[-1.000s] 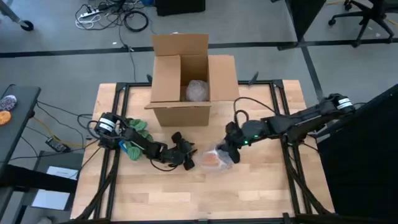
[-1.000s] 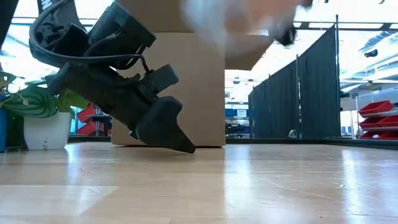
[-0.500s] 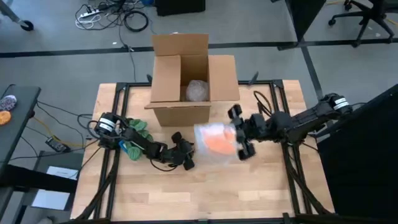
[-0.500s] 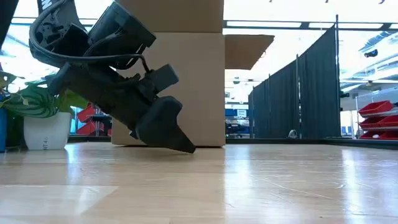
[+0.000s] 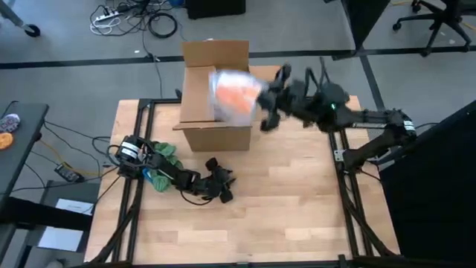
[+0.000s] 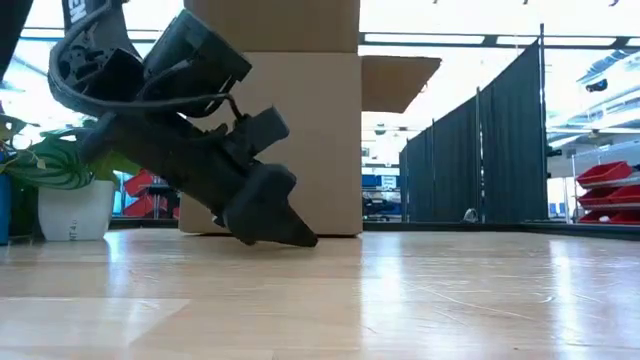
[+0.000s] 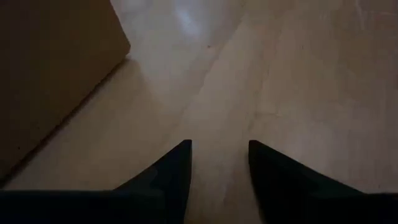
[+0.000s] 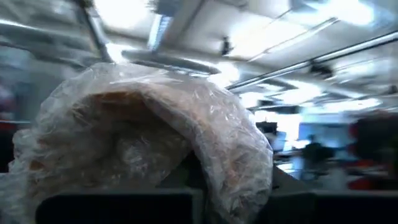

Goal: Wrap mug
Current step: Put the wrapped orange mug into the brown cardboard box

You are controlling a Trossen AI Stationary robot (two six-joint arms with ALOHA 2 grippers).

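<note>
While the left pincer [image 5: 221, 186] rests low on the table [image 5: 297, 208], lower left of the high view, fingers slightly parted and empty, the right pincer [image 5: 262, 100] pinches the bubble-wrapped orange mug [image 5: 234, 93] at upper centre. It hangs directly above the open cardboard box [image 5: 216, 97], so lowering probably follows.

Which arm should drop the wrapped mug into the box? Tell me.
Right. Its claw holds the wrapped mug above the open cardboard box. The left claw rests low on the table, empty.
</note>
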